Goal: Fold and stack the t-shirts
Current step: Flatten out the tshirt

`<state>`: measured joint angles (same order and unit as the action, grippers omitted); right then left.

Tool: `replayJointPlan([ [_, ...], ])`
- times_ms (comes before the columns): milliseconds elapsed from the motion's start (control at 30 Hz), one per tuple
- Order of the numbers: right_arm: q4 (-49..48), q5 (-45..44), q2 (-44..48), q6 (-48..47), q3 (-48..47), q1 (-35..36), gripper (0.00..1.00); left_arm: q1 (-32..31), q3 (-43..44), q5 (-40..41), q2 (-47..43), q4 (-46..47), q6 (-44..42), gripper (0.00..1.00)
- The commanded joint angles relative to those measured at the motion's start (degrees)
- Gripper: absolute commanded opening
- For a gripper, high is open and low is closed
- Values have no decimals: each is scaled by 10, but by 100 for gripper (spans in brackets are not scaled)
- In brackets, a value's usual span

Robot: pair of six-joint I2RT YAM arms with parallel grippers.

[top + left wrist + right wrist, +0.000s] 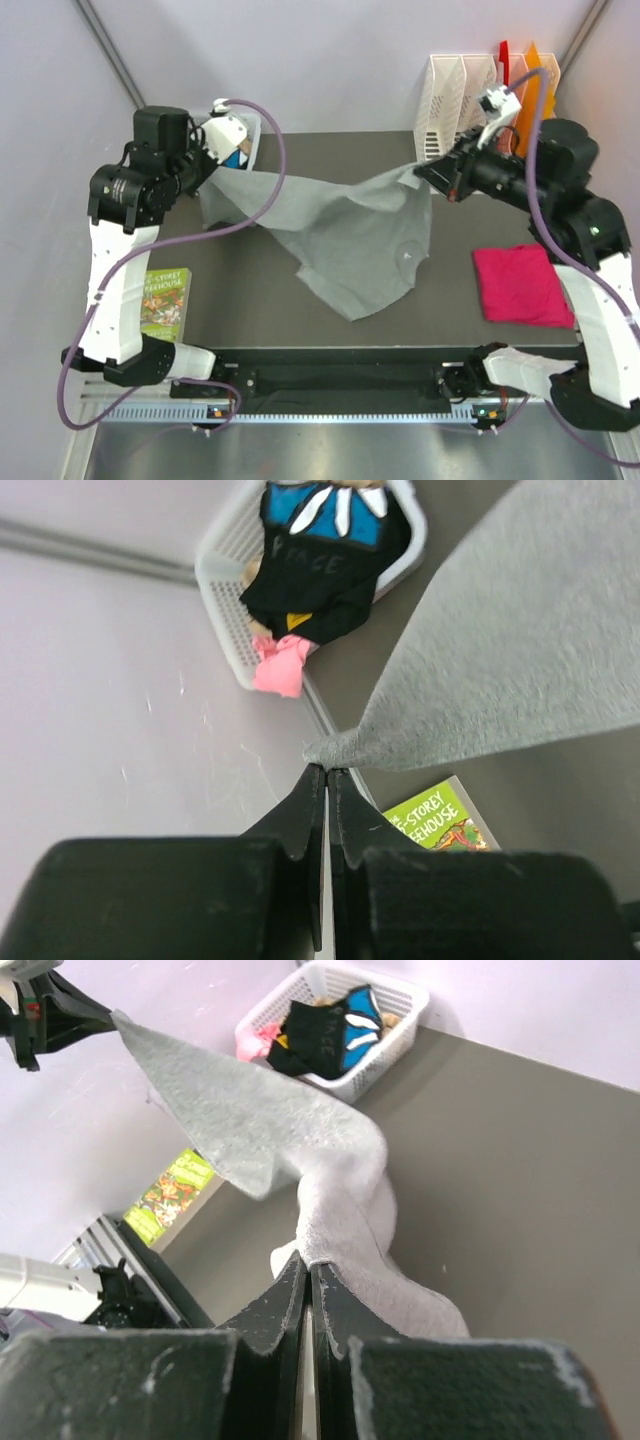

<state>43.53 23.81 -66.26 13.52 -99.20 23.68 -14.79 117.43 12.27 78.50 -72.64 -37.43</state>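
Observation:
The light heather-grey t-shirt (345, 235) hangs stretched above the dark table between both grippers, its lower part drooping to the mat. My left gripper (212, 170) is shut on the shirt's left edge, seen pinched at the fingertips in the left wrist view (327, 768), with the grey cloth (510, 650) spreading to the right. My right gripper (432, 172) is shut on the shirt's right edge; the right wrist view shows its tips (307, 1262) gripping the bunched grey cloth (340, 1210). The folded magenta-pink t-shirt (522, 284) lies flat at the table's right.
A white basket (232, 620) holding dark and pink clothes stands at the back left, also in the right wrist view (345, 1022). White file racks (455, 90) with orange and red folders (525, 65) stand at the back right. A green book (165, 300) lies at the left.

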Motion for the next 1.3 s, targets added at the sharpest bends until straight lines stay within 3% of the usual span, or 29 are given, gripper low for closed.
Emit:
replayJointPlan([
  [0, 83, -57, 55, -2, -38, -11, 0, -38, 56, 50, -3, -73, -19, 0],
  [100, 122, -78, 83, -2, -84, -11, 0, -39, 105, 64, -15, -45, -12, 0],
  [233, 188, -109, 82, -11, -238, -11, 0, -38, 119, 79, -72, 56, 10, 0],
  [333, 233, -109, 60, -8, -362, -11, 0, -38, 115, 43, -100, 49, 13, 0],
  [400, 229, -98, 68, 11, -383, -10, 0, -38, 106, 20, -127, 32, 13, 0],
  [667, 228, -110, 153, 57, -309, -11, 0, 14, 50, -120, -187, -101, 25, 0],
  [867, 283, -151, 144, 62, -265, -8, 0, 21, -38, -118, -224, -89, 32, 0],
  [1067, 198, -218, 131, 52, -96, -8, 0, 21, -227, -92, -271, 39, 13, 0],
  [1267, 147, -291, 41, 52, 0, -19, 0, 21, -428, 20, -271, 256, -49, 0],
])
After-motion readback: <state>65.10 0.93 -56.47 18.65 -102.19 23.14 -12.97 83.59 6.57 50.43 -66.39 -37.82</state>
